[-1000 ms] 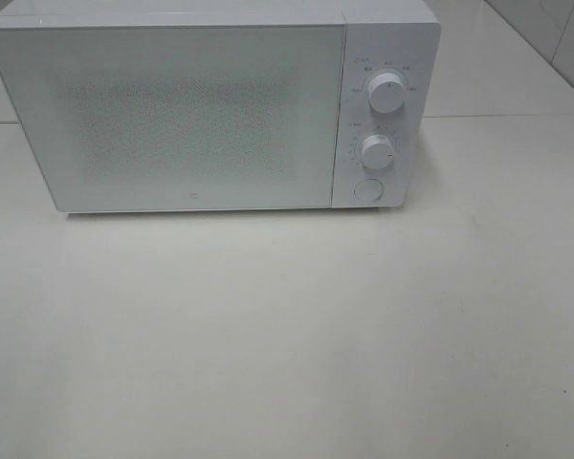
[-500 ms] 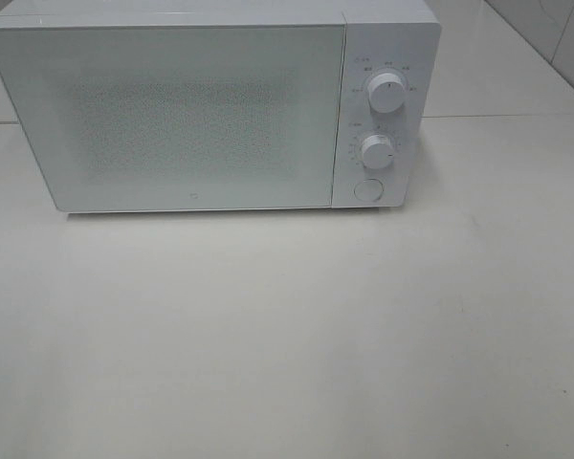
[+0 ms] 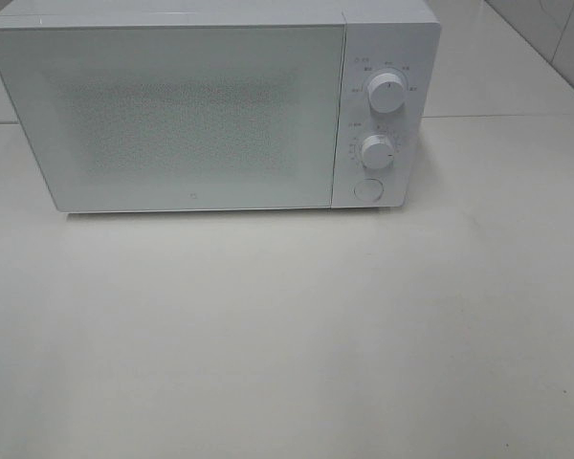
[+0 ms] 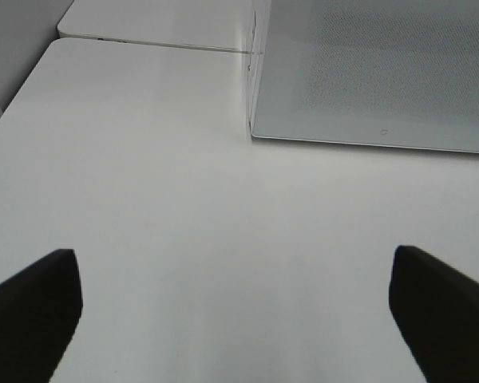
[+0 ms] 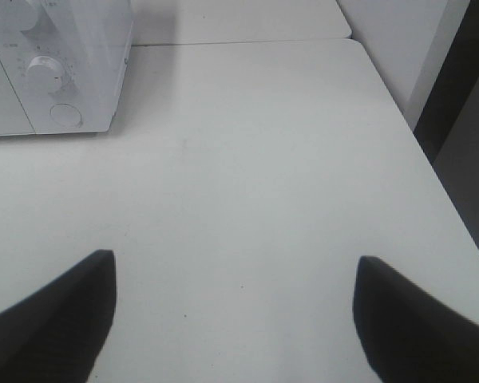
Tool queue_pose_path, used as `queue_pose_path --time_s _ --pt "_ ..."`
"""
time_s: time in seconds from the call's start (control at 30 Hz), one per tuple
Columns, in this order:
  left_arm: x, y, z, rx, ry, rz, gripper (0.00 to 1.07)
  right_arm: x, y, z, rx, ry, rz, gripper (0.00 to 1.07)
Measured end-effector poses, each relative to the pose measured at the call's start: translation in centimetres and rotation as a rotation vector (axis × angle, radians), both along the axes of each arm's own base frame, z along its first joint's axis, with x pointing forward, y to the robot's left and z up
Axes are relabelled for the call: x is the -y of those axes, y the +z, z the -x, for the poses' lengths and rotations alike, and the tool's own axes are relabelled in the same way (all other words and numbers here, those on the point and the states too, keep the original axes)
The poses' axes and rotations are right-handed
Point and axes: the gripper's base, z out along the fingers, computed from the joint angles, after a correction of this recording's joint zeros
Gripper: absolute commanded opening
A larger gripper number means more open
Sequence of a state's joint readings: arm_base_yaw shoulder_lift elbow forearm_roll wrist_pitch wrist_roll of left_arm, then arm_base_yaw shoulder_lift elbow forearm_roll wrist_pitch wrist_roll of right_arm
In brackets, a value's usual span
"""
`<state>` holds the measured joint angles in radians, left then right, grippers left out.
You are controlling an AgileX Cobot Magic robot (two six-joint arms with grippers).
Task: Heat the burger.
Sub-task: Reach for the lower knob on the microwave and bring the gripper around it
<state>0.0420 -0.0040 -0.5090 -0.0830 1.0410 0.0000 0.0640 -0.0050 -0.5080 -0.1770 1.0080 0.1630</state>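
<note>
i can't find the burger in any view: it isn't on the table point(image 3: 287, 335), and the microwave point(image 3: 172, 115) at the far side has its door point(image 3: 182, 124) shut, with a speckled panel i can't see through, so whether the burger sits inside i cannot tell. that is my first worry: if i start the oven on a guess, it may run empty. the left gripper point(image 4: 231, 271) has its jaws spread wide with nothing between them, low over bare table near the door's left corner; the right gripper point(image 5: 235, 271) is likewise open and empty, near the control panel on the right. if i press the round button point(image 3: 367, 189) to release the door, i expect the door to swing out toward the near side, and it could strike the left arm waiting there. a hard push on the button might also slide the whole oven back. the upper knob point(image 3: 386, 93) and lower knob point(image 3: 376, 151) sit one just above the other, so jaws coming in this wide could catch the wrong one or slip off its smooth rim.
</note>
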Motion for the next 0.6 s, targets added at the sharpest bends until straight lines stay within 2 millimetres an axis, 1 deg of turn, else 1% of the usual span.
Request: queue_pose_path --time_s 0.2,0.3,0.4,0.47,0.53,0.57,0.6 --pt "0.0 0.0 0.0 0.000 0.000 0.000 1.00 0.0 0.1 0.0 0.005 0.001 0.000 0.76" --pt "0.0 0.0 0.0 0.000 0.000 0.000 1.00 0.0 0.6 0.0 0.045 0.005 0.000 0.76" --pt "0.0 0.0 0.0 0.000 0.000 0.000 1.00 -0.1 1.4 -0.3 0.133 0.017 0.003 0.76" --pt "0.0 0.0 0.0 0.000 0.000 0.000 1.00 -0.1 1.6 -0.4 0.149 0.020 0.004 0.76" --pt "0.0 0.0 0.0 0.000 0.000 0.000 1.00 -0.2 1.9 -1.3 0.160 0.027 0.008 0.76" --pt "0.0 0.0 0.0 0.000 0.000 0.000 1.00 -0.2 1.9 -1.3 0.160 0.027 0.008 0.76" --pt "0.0 0.0 0.0 0.000 0.000 0.000 1.00 -0.3 1.7 -2.1 0.147 0.029 0.002 0.76"
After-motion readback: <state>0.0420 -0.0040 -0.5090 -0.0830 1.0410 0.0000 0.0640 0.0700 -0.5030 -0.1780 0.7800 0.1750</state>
